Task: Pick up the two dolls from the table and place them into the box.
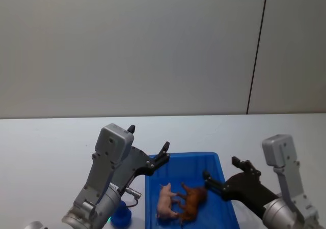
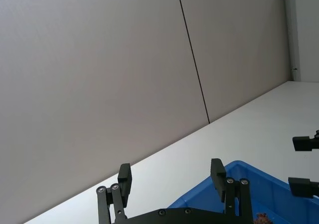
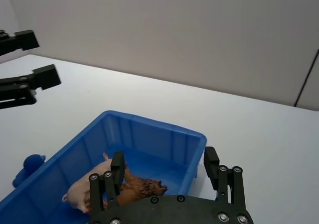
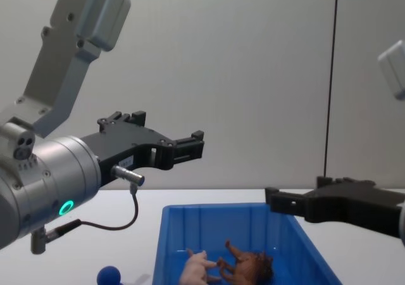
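My two grippers are both empty, jaws spread wide. In the head view my left gripper (image 1: 148, 139) hangs just left of centre in the lower half of the frame, over the upper-left corner of the box (image 1: 183, 155). My right gripper (image 1: 222, 169) sits at lower right, above the box's right wall, and the two face each other across the bin.

The pale pink doll (image 1: 165, 202) and the reddish-brown doll (image 1: 192, 201) lie inside the box, low in the middle of the frame. They are side by side and touching, with their legs tangled together. The small blue ball (image 1: 121, 216) rests on the table (image 1: 51, 142) at the bottom edge, just left of the box.

With both dolls in the bin, I judge the placing done and the step in hand to be a clean withdrawal. I should lift each arm straight up first and swing outward only after that, so no fingertip catches the thick rim. In the chest view my right fingers look only a little above the rim, so that arm needs the rise most. I have no reason to close the jaws or dip back toward the dolls. My left arm should swing out high enough to pass over the ball beside the box.
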